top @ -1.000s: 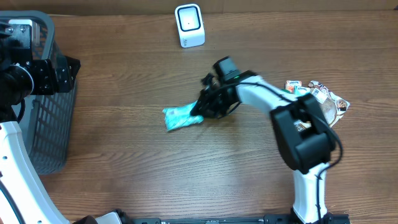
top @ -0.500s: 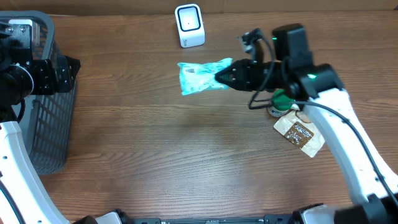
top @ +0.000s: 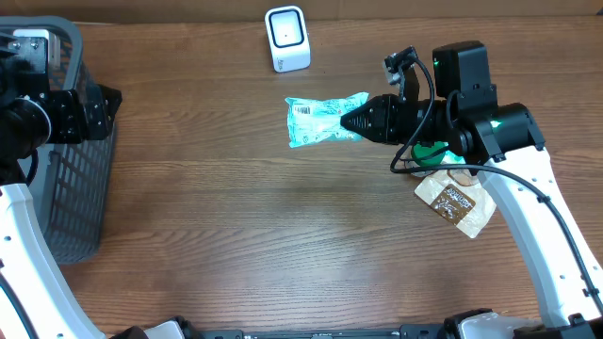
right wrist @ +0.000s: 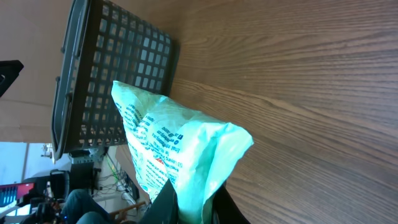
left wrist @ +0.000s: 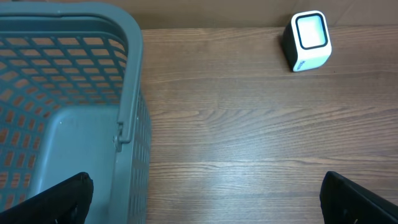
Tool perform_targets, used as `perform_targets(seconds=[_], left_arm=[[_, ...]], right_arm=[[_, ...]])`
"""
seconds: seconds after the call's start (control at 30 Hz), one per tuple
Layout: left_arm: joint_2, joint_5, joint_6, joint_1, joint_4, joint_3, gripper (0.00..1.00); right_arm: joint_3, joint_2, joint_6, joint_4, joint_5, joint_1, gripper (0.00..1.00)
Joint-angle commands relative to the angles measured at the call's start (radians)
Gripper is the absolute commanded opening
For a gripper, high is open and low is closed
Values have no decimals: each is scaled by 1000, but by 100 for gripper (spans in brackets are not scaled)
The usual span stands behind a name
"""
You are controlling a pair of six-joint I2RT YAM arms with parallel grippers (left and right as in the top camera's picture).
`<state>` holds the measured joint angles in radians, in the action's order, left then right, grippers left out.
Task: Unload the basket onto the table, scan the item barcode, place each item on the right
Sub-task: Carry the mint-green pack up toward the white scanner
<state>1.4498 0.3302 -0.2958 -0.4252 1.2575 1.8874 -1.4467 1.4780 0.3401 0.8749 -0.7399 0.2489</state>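
The basket (top: 71, 207) stands at the tabletop's (top: 236, 245) left edge, and the barcode scanner (top: 287, 39) at its far edge. The pouch (top: 320, 120) hangs before the scanner (slightly right) — snack packets (top: 457, 202) lie further right.

It looked like a mock shop checkout: a white barcode scanner (top: 287, 39), a grey shopping basket (top: 85, 188) and packaged snacks (top: 456, 204) sat on a wood-grain worktop (top: 283, 245).

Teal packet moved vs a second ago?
Yes. The teal packet, held in the right pincer, went up-frame and rightward, now closer to the white scanner.
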Motion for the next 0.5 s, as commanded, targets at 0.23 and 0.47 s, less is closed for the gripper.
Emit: perform_targets(seconds=[0.23,0.47], left_arm=[[2,10,-19,7,-1,-2,100],[2,10,-19,7,-1,-2,100]], right_arm=[[-150,-27,-5,54,267,52,8],[-404,51,-88,93,767,204,11]])
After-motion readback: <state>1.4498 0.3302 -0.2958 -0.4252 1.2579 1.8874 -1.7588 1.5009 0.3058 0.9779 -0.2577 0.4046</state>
